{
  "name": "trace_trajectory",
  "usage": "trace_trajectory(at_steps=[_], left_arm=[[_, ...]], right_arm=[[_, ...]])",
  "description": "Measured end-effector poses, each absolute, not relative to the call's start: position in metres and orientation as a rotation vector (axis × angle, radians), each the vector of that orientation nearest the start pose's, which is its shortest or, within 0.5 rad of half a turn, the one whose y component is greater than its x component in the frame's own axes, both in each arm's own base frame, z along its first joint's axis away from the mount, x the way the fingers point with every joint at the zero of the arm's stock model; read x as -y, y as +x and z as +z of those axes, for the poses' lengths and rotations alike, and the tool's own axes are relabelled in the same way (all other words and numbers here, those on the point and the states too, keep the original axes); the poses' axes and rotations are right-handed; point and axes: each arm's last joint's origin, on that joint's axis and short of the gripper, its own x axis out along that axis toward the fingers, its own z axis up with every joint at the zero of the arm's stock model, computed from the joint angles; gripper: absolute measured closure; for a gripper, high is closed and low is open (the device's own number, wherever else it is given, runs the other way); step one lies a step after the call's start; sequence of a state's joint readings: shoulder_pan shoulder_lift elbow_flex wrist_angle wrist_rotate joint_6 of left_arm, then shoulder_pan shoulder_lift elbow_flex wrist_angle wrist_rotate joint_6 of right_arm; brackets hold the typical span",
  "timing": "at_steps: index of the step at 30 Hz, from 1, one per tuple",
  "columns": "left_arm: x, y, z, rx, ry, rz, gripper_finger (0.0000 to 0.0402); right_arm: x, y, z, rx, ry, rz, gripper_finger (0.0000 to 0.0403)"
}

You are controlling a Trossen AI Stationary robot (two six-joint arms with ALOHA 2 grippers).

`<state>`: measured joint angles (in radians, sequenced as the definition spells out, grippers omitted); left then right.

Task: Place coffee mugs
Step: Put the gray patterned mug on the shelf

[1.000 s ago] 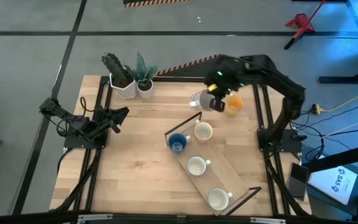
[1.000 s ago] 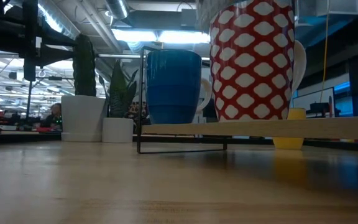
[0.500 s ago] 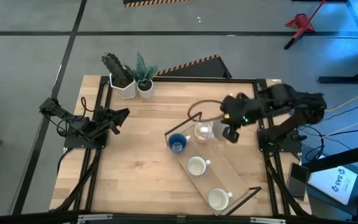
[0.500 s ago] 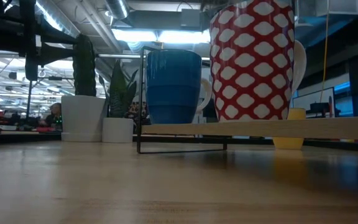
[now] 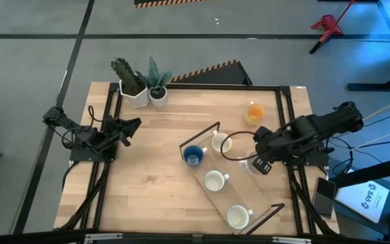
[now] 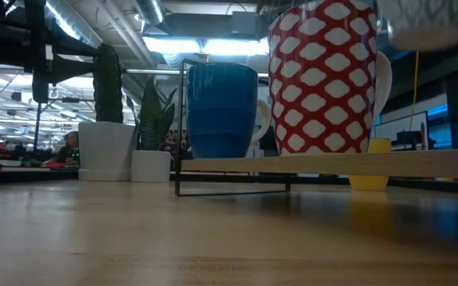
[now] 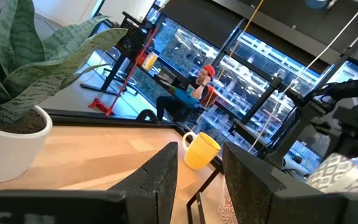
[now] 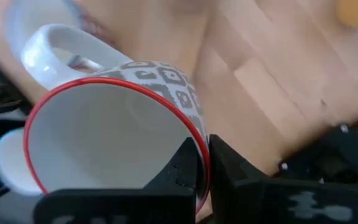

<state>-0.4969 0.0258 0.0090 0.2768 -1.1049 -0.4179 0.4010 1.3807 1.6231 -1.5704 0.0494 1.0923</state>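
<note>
High view: right claw (image 5: 249, 163) over the wooden rack (image 5: 232, 186), pinched on the rim of a grey-patterned mug (image 5: 235, 148) held just beside the cream mug (image 5: 220, 142). Blue mug (image 5: 193, 156) and two white mugs sit on the rack; orange mug (image 5: 254, 113) stands off it on the bench (image 5: 147, 176). Left claw (image 5: 131, 124) waits at the bench's edge, well apart from the rack, slightly parted, empty.

Low view: patterned mug above the rack.

Right wrist view: fingers (image 8: 188, 165) clamp the red rim.
</note>
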Motion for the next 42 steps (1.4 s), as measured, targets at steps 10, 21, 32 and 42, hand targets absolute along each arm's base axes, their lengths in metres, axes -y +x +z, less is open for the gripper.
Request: trace_trajectory(at_steps=[10, 21, 32, 42], left_arm=[[0.015, 0.083, 0.187, 0.309, -0.593, 0.561, 0.0280], [0.015, 0.083, 0.187, 0.310, -0.593, 0.565, 0.0280], [0.015, 0.083, 0.187, 0.310, -0.593, 0.565, 0.0280], [0.015, 0.083, 0.187, 0.309, -0.592, 0.564, 0.0280]], right_arm=[[-0.084, 0.203, 0.351, -1.328, 0.759, -0.690, 0.0403], [-0.088, 0.212, 0.324, -1.296, 0.870, -0.749, 0.0403], [-0.083, 0.225, 0.285, -1.311, 0.929, -0.683, 0.0403], [-0.060, 0.234, 0.281, -1.316, 0.925, -0.651, 0.0403]])
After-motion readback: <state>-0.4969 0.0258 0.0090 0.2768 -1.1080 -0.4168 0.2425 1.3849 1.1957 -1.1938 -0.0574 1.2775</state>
